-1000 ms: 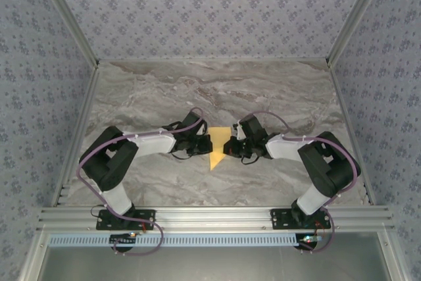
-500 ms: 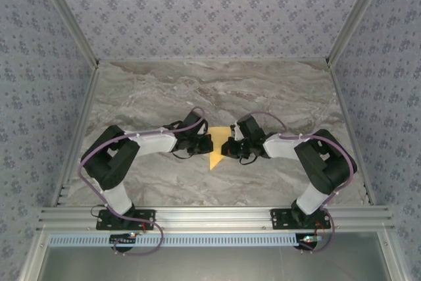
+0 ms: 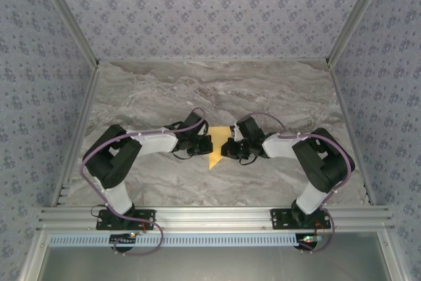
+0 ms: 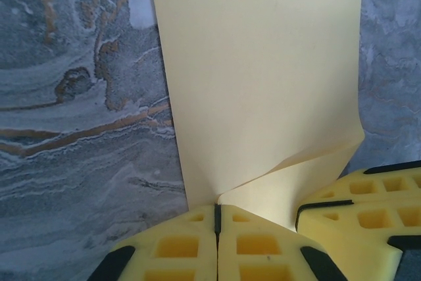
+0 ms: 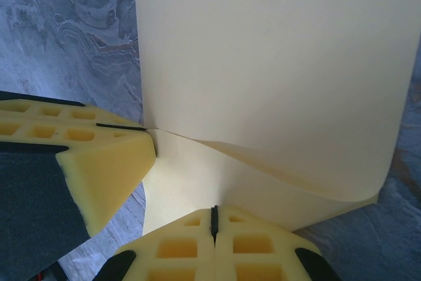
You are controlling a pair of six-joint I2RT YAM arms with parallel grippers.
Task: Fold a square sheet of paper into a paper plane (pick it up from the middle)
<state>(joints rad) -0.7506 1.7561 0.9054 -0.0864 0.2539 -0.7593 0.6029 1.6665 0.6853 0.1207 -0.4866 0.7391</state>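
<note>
The square sheet of paper [image 3: 214, 154] is mustard-yellow and lies on the table between my two grippers at mid-table, showing a point toward the near edge in the top view. My left gripper [image 3: 206, 144] is shut, and the paper's [image 4: 263, 83] lower edge runs into the seam of its yellow pads [image 4: 256, 245]. My right gripper [image 3: 227, 149] is also shut, pinching the paper [image 5: 276, 64] from the other side at its fingertips [image 5: 263, 245]. Between the two grips the sheet bends in a soft fold [image 5: 263, 162]. The left gripper's yellow finger [image 5: 99, 156] sits close beside the right one.
The marble tabletop [image 3: 217, 90] spreads behind and to both sides of the grippers. Patterned walls [image 3: 210, 4] close in the back and sides, and an aluminium rail [image 3: 210, 216] runs along the near edge by the arm bases.
The right gripper has shifted slightly left toward the left gripper, so less paper shows between them. Both stay shut.
</note>
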